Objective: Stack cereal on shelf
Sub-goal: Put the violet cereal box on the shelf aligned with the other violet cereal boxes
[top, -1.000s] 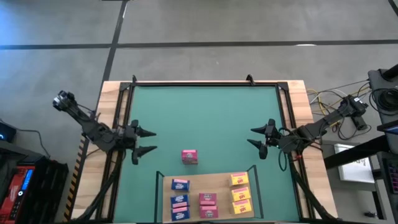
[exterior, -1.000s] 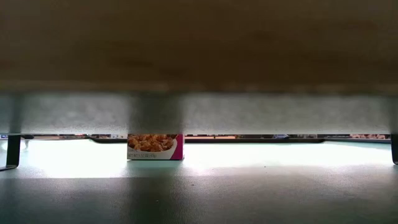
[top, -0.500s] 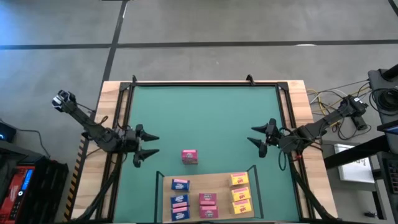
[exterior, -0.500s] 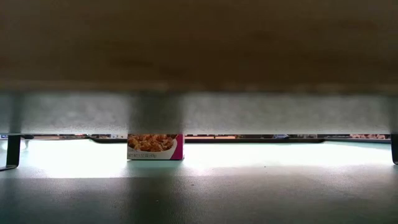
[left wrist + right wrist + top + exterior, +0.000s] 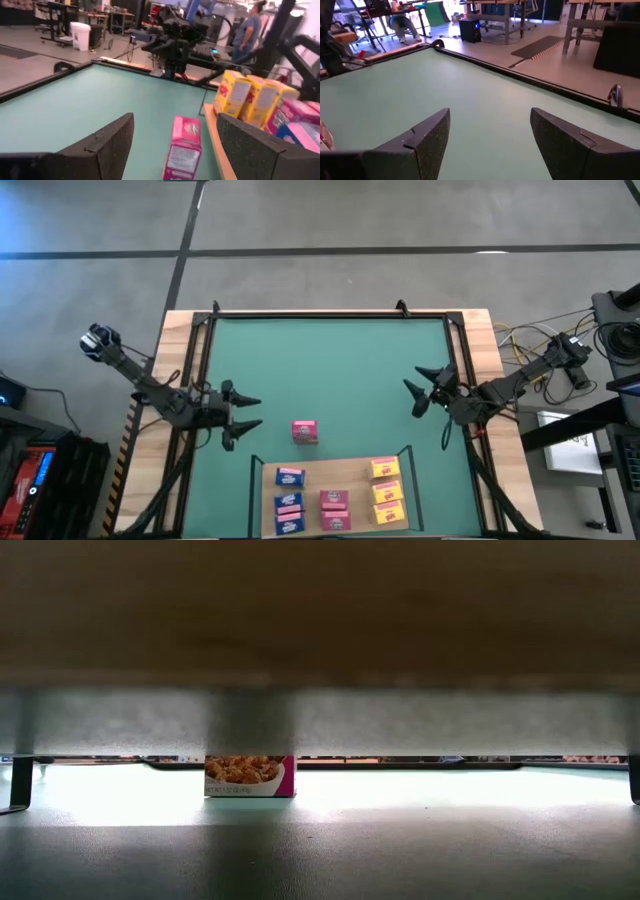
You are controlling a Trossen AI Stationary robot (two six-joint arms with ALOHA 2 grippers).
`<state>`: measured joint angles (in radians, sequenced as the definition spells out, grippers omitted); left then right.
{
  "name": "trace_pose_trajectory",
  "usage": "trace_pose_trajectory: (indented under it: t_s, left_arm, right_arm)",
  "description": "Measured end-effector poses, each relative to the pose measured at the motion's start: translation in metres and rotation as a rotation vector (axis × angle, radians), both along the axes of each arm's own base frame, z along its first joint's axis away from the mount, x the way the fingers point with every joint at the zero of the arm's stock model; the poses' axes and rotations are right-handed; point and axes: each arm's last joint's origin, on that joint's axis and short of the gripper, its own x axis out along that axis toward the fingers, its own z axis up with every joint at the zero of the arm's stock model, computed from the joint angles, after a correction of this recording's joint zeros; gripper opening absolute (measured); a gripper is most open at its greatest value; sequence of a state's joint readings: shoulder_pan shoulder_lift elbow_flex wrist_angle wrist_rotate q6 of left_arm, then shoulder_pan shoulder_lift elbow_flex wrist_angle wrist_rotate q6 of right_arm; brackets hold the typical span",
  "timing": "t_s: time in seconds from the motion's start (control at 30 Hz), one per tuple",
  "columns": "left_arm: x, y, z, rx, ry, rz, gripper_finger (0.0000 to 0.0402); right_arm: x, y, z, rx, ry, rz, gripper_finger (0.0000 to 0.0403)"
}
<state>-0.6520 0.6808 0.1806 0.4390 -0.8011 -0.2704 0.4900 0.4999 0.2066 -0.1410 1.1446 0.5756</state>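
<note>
A green mat (image 5: 330, 370) covers the table, bordered by bare wood, with grey floor beyond it and workbenches and a standing person (image 5: 248, 30) across the room. At the near edge sits the shelf (image 5: 350, 480), a light-wood board with thin dark posts at its corners. On it: 3 blue boxes (image 5: 289, 502) in a column on the left side, 2 pink boxes (image 5: 334, 510) in the middle, 3 yellow boxes (image 5: 386, 489) on the right side. And there's 1 lone pink box (image 5: 305, 431) standing upright on the mat, just off the shelf's far edge, touching nothing. The low view catches it too, under the board's edge. The left gripper (image 5: 243, 424) hangs above the mat near that box, to its left, fingers spread wide, the box showing in the gap between them in the left wrist view. The right gripper (image 5: 425, 384) hovers over the mat's right part, well apart from the box, its fingers parted as well and holding nothing.
</note>
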Motion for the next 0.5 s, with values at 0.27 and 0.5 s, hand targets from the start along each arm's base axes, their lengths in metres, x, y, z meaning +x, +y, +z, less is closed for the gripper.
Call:
trace_pose_trajectory:
  t_s: [0.27, 0.5]
  left_arm:
    - [0.016, 0.017, 0.002, -0.056, -0.045, 0.103, 0.0268]
    - [0.049, 0.036, 0.009, -0.089, 0.026, 0.042, 0.0268]
  right_arm:
    - [0.000, 0.000, 0.000, 0.000, 0.000, 0.000, 0.0265]
    - [0.000, 0.000, 0.000, 0.000, 0.000, 0.000, 0.0265]
